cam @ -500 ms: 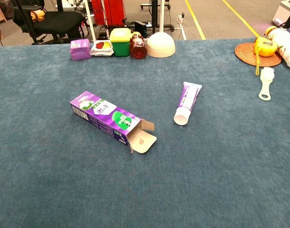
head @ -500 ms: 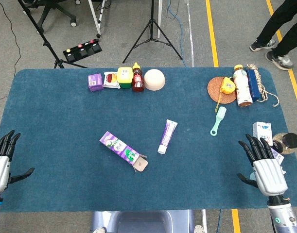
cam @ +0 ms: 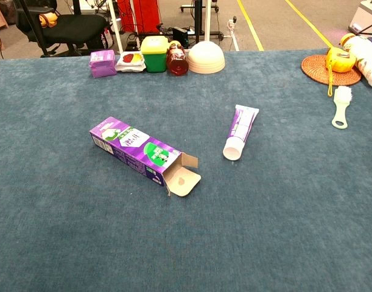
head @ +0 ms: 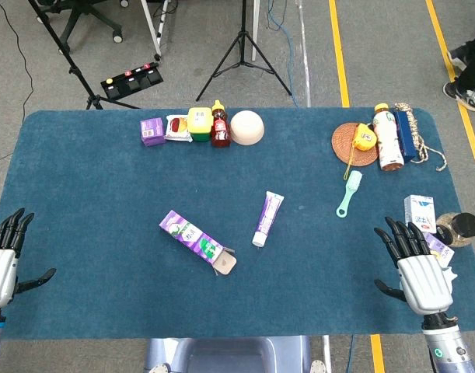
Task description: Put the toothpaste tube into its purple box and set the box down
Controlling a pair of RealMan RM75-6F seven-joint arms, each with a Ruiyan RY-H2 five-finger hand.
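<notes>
The right hand (head: 420, 273) has slid slightly inward along the table's near edge; the left hand (head: 4, 260) has not moved. Both are released, fingers spread, holding nothing. The toothpaste tube (head: 267, 218) lies mid-table, just beside the purple box (head: 192, 235), whose open flap faces it. Grasp the tube mid-body, cap leading. The green brush (head: 348, 193) lies nearby, not obstructing.
</notes>
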